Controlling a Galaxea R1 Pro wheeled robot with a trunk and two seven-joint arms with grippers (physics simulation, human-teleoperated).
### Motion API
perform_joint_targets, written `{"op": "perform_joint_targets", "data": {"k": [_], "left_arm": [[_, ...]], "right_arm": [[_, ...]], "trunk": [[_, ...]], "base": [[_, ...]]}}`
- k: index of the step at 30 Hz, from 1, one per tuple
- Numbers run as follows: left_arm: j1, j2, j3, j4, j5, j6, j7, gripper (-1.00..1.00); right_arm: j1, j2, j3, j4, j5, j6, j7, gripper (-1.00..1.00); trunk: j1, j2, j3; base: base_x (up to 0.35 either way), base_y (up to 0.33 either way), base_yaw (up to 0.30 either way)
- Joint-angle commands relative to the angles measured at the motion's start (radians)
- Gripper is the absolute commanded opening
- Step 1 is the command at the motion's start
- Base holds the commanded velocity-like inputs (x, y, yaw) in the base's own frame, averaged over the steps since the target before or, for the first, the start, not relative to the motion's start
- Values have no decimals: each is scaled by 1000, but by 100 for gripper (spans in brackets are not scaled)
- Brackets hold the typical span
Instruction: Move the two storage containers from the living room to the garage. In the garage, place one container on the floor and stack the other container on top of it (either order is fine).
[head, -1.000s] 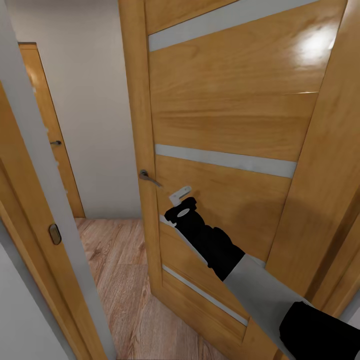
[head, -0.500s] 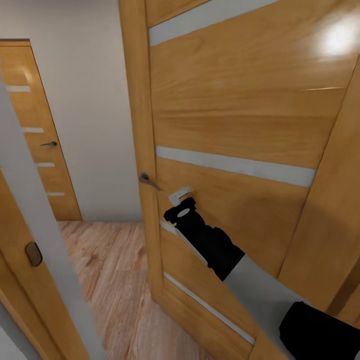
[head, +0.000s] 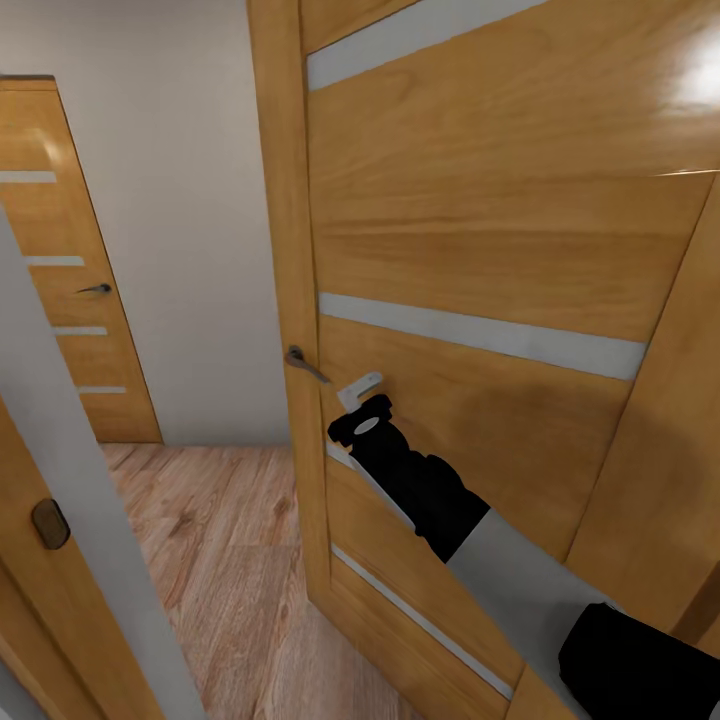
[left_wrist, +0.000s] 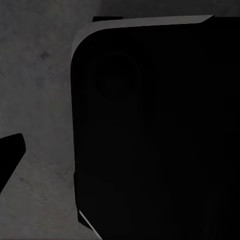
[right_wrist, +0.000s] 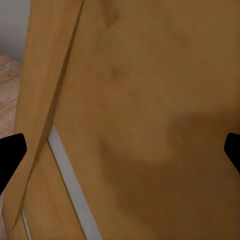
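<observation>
my right arm (head: 470, 520) reaches out toward the big wooden door (head: 500, 230), black at the wrist, grey along the forearm, black again at the elbow near the frame's corner. the door is smooth, glossy orange-brown wood with visible grain and pale grey horizontal strips set into it; a bright glare sits on its upper part. a slim dark metal lever handle (head: 303, 362) juts from the door's edge, and my right gripper (head: 360, 388) is just beside that handle, below and to its side, right up against the door face. only a small white piece of it pokes past the black wrist there, so from the head view i cannot tell how the fingers stand. in the right wrist view the two black fingertips (right_wrist: 11, 155) sit far apart at opposite edges, spread wide with only door wood and one pale strip between them, nothing pinched. beyond the door's edge lies light wood-plank floor (head: 220, 560), a plain white wall (head: 190, 220), and a second matching door (head: 60, 270) with its own small handle, partly cut off. the left wrist view is very dark: a large black rounded-cornered shape (left_wrist: 155, 130) over rough speckled grey floor (left_wrist: 40, 125), with one black tip at the edge; whether my left gripper is spread or pressed together i cannot tell. no bin is visible here.
</observation>
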Motion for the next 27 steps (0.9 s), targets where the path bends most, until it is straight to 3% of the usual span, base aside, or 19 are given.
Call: {"op": "perform_joint_targets", "data": {"k": [1, 9, 17, 27], "left_arm": [[0, 0, 1, 0, 1, -3, 0, 100], [0, 0, 1, 0, 0, -3, 0, 100], [0, 0, 0, 0, 0, -3, 0, 100], [0, 0, -1, 0, 0, -3, 0, 100]], "right_arm": [[-1, 0, 2, -1, 4, 6, -12, 100], [-1, 0, 9, -11, 10, 7, -13, 100], [-1, 0, 101, -16, 12, 1, -12, 100], [-2, 0, 116, -6, 6, -4, -13, 100]], "trunk": [[0, 0, -1], [0, 0, -1], [0, 0, -1], [0, 0, -1]], "base": [[1, 0, 0], [44, 0, 0], [8, 0, 0], [21, 0, 0]]}}
